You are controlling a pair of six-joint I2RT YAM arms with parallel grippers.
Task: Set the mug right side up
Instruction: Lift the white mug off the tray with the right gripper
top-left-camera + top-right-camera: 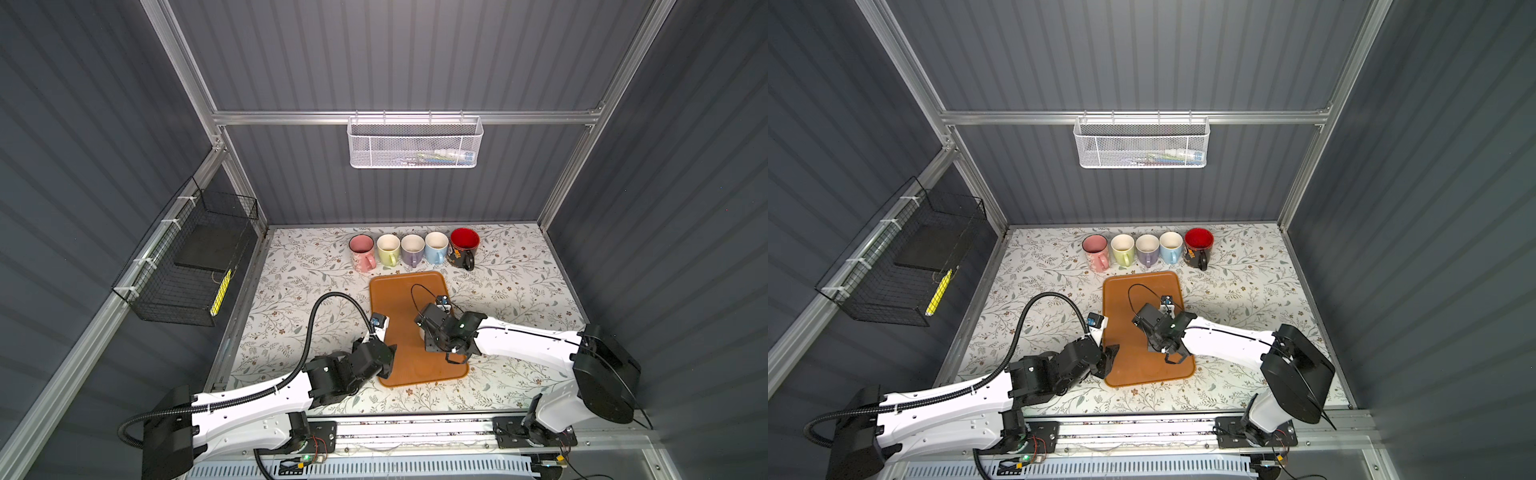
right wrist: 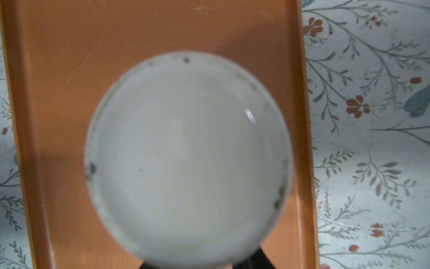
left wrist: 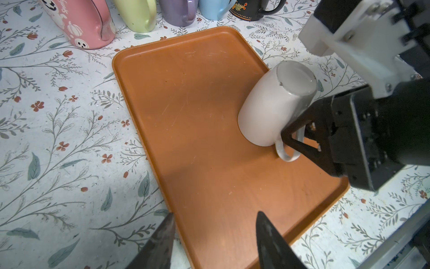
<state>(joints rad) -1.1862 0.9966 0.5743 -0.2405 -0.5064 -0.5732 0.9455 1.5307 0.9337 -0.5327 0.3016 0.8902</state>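
While the mug (image 3: 272, 109) sits upside down on the tray (image 1: 399, 291), low in the middle of both top views, nothing is turned yet. The right gripper (image 3: 299, 142) is at its handle (image 3: 287, 156) (squeezing or not, I cannot tell). The left gripper (image 1: 387, 362), at the tray's left edge, is spread wide and holds nothing. Flipping is left.

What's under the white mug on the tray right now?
The mug sits mouth-down on the tray, base facing up. Bare tray shows all around it. Its rim and inside are covered by its own wall, so anything trapped beneath cannot be seen.
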